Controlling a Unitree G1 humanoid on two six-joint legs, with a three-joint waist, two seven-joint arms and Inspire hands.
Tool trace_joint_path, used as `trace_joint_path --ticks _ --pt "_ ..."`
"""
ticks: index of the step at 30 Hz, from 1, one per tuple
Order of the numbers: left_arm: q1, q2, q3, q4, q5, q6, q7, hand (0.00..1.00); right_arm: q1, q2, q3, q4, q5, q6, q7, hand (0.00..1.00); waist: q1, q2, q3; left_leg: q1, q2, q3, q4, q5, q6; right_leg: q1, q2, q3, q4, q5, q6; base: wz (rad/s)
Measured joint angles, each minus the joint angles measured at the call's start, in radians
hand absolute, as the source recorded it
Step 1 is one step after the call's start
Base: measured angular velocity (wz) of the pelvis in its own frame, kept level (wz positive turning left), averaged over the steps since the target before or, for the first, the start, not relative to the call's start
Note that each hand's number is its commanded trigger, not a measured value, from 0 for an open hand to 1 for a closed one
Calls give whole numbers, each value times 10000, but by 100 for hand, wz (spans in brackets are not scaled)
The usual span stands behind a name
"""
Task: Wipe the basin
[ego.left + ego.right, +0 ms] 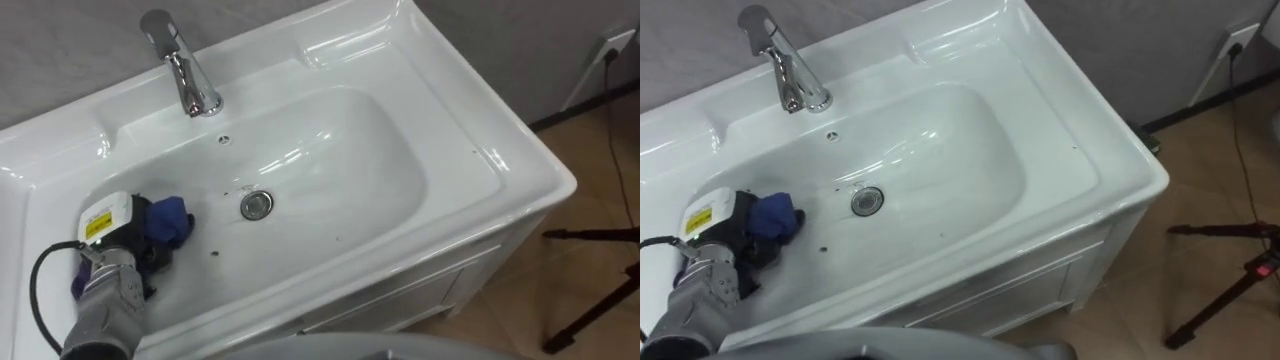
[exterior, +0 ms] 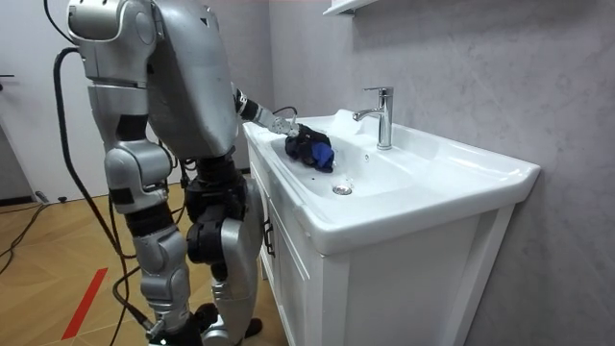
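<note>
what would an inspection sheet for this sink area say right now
surface: glossy white basin, drain in the middle, tap at the back rim
job's things: blue cloth bunched at the basin's left end
clutter: small dark specks on the basin floor near the cloth
hands: left hand on the cloth, inside the basin
cables: dark cable runs from a wall socket down to the floor
surroundings: white cabinet below, wooden floor, black tripod legs at the right
</note>
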Motion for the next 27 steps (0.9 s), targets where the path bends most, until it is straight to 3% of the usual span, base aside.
trace_joint_path --ticks 7,13,19,23,27 --pt "326 11 -358 -750 216 637 -26 100 194 8 366 5 216 10 -134 0 -104 -173 68 15 -16 -15 1 -1 -3 124 -51 -11 -2 -26 8 3" --pt "95 1 -658 -796 193 1050 -105 100 287 47 794 267 269 46 -144 0 -140 -338 101 50 -22 -68 -1 7 -16 124 -79 -17 -4 -60 18 4" --pt "-123 -37 -1571 -606 148 1494 -175 100 270 84 879 293 87 158 23 0 -606 -381 87 72 -57 -78 10 9 -18 114 -123 -5 88 -113 59 2" --pt "-452 -351 -1984 -576 -697 1876 -244 100 227 319 1162 346 -20 450 -44 0 -802 -475 81 99 -90 -74 4 10 -15 94 -132 -7 180 -148 86 1" --pt "-742 -537 -2021 -481 -794 1876 -689 100 151 479 1176 400 -228 567 -41 0 -936 -532 88 179 -131 35 4 12 -12 95 -144 44 244 -169 120 -7"
